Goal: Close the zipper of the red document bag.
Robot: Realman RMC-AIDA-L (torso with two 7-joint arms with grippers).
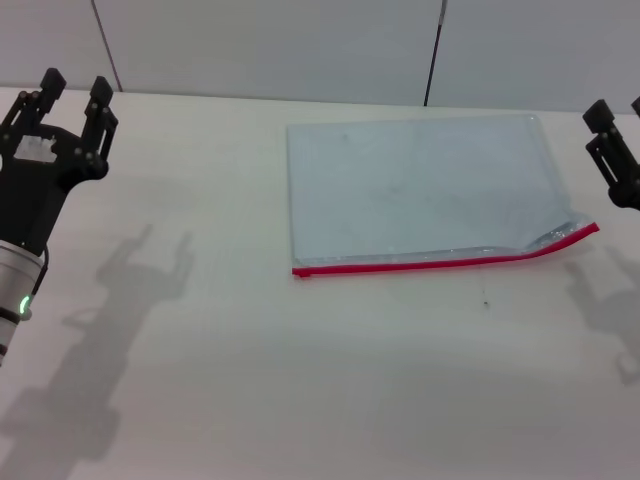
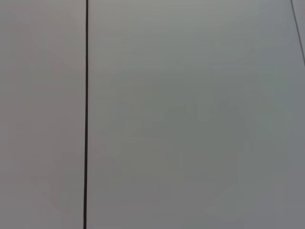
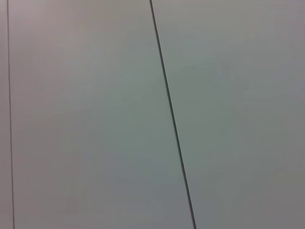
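Observation:
The red document bag [image 1: 425, 185] lies flat on the pale table, a translucent blue-grey pouch right of centre. Its zipper [image 1: 440, 263], a thin red strip, runs along the near long edge and lifts and gapes toward the right end. My left gripper [image 1: 72, 95] is raised at the far left, well away from the bag, its black fingers spread open and empty. At the right edge of the head view, my right gripper [image 1: 615, 110] hovers just beyond the bag's right side, only partly in frame. Both wrist views show only wall panels.
The table [image 1: 250, 380] is wide and bare in front of and left of the bag. A grey panelled wall [image 1: 300, 45] with dark seams stands behind the table's far edge.

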